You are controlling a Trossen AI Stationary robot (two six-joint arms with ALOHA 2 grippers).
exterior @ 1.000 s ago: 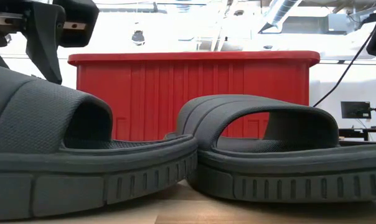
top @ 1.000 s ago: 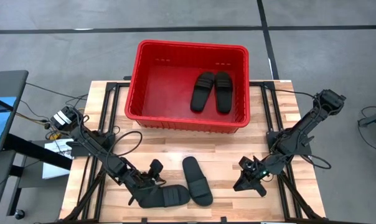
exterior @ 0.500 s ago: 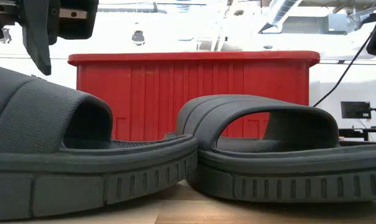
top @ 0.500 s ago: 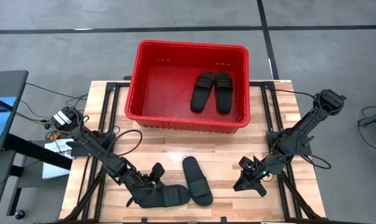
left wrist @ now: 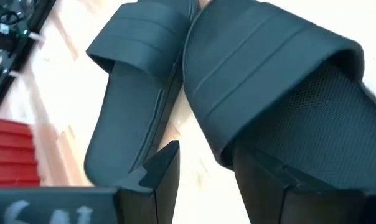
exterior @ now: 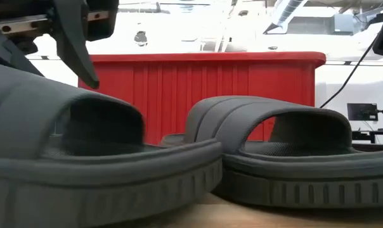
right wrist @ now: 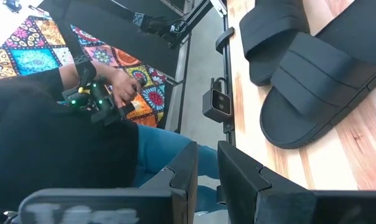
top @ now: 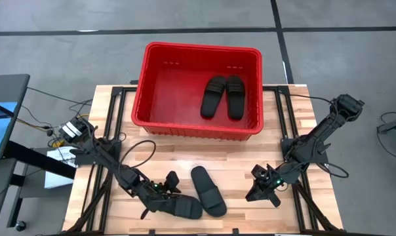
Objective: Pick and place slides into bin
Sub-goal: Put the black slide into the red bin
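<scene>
At the lower left of the high view the left hand [top: 164,195] is low over the table [top: 185,151], its fingers apart around the edge of one black sandal [top: 178,207] lying crosswise. A second sandal [top: 207,191] lies just beside it, lower centre. Two more sandals [top: 223,96] lie side by side inside the red bin [top: 145,78] at upper centre. The right hand [top: 258,190] is held well above the table at lower right, fingers nearly together, holding nothing.
</scene>
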